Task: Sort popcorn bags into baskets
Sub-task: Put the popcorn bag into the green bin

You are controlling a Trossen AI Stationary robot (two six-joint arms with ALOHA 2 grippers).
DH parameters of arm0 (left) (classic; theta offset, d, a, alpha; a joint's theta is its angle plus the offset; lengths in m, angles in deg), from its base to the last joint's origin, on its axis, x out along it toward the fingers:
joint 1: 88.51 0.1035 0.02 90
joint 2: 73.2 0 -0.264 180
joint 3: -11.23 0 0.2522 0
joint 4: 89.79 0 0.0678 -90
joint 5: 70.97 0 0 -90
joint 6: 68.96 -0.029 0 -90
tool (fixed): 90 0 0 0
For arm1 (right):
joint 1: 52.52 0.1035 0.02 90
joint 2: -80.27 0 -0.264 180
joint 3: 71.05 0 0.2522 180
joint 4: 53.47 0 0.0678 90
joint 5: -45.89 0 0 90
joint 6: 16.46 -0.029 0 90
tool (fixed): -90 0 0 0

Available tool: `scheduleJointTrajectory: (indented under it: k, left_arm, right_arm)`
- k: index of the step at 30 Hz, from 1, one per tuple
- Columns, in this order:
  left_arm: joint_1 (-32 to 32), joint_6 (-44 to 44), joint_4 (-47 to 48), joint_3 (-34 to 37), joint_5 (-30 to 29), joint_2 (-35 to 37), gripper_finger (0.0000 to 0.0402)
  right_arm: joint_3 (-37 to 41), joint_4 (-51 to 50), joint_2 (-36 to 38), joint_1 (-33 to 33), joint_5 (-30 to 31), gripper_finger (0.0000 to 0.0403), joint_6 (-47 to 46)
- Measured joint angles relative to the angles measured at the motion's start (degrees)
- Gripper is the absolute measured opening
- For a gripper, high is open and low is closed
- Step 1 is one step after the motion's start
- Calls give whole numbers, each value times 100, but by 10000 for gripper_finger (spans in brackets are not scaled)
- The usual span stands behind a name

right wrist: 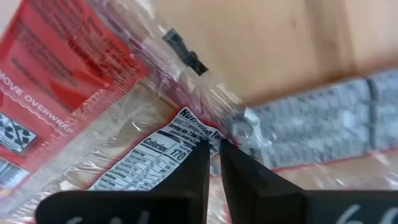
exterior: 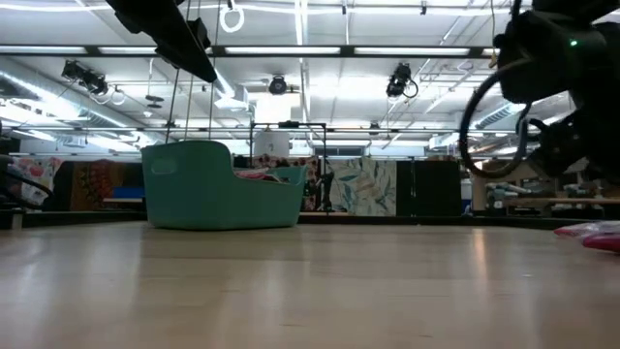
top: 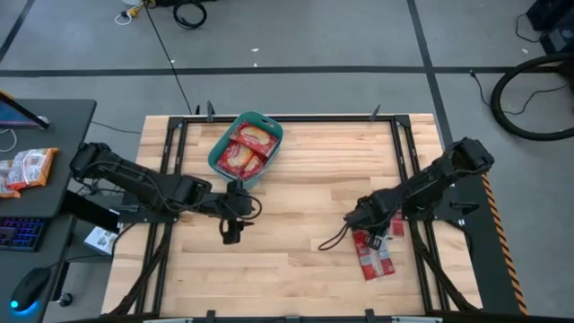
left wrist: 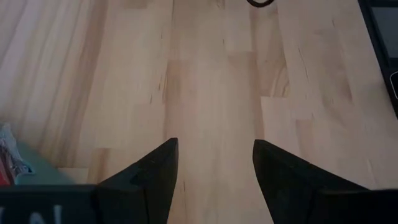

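The teal basket [top: 245, 145] stands near the table's far edge and holds several red popcorn bags [top: 242, 152]; the low view shows the basket [exterior: 218, 184] too. More red popcorn bags [top: 374, 254] lie flat near the table's right near corner. My right gripper [top: 366, 222] is down on their far end, its fingers nearly closed on one bag [right wrist: 124, 143]. My left gripper [top: 232, 231] hangs open over bare wood [left wrist: 214, 124], just near-side of the basket, whose corner [left wrist: 34, 171] shows in its wrist view. My right gripper pinches a popcorn bag between its two fingertips [right wrist: 200, 155] at the crinkled clear wrap beside the nutrition label [right wrist: 163, 146]. It comes from above, slanting down. The bag lies on the other bags and the table, not lifted.
A black cable [top: 332, 240] loops out in the air left of the right gripper. A side desk left of the table carries orange-and-white snack packets [top: 27, 169], a keyboard [top: 20, 233] and a mouse [top: 27, 289]. Black rails run along the table's edges.
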Motion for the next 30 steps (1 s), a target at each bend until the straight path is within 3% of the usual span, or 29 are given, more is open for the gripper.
scheduleJointTrajectory:
  k: [3, 5, 9, 13, 20, 26, 30]
  left_arm:
    - [2, 0, -1, 0, 0, 0, 210]
    - [2, 0, -9, 0, 0, 0, 210]
    - [2, 0, -33, 0, 2, 0, 210]
    - [2, 2, -48, 0, 0, 0, 210]
    - [-56, 98, -70, 0, 19, -4, 210]
    - [-353, -355, -691, 2, 25, -532, 210]
    - [-522, -848, -1232, 4, 15, -1140, 210]
  right_arm:
    - [-20, 243, -7, -180, -13, 43, 38]
    - [-202, 580, -48, -247, 302, 42, 182]
    - [-497, 1886, -77, -296, 1247, 42, 792]
    - [-867, 3264, -52, -309, 1622, 42, 1569]
    - [-1635, 2845, -43, -193, 1748, 35, 1882]
    - [-1648, 2308, -74, 165, 1529, 34, 1163]
    - [-1618, 2306, -74, 627, 1808, 34, 637]
